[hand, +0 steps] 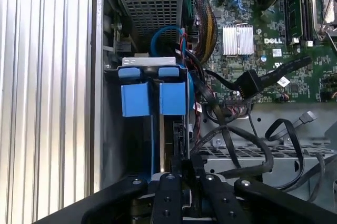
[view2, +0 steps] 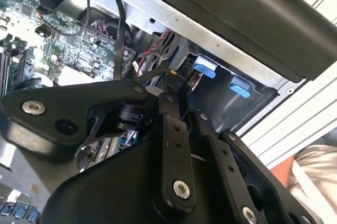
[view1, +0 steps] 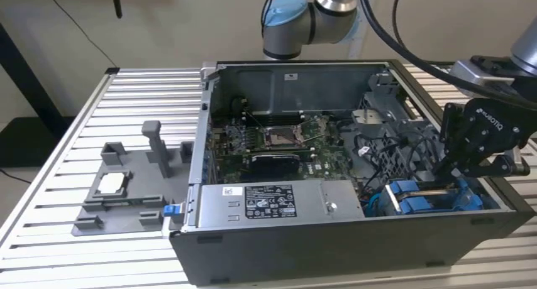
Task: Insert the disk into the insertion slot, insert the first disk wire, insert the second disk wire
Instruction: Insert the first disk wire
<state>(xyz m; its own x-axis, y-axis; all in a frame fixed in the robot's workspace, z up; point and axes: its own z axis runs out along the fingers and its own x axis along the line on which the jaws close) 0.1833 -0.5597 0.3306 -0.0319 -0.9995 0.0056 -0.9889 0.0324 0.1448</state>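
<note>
Soft, even indoor light; the ribbed table (view1: 143,88) shines pale, while the interior of the computer case (view1: 336,245) lies in shadow.

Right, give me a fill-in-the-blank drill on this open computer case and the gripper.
1. The gripper reaches into the computer case by the insertion slot, whose plastic tabs are coloured ____.
2. The power-supply box lies to the exterior view's ____ of that slot.
3. The grey fixture rests on the slatted table, ____ the case.

Missing words: blue; left; outside.
</note>
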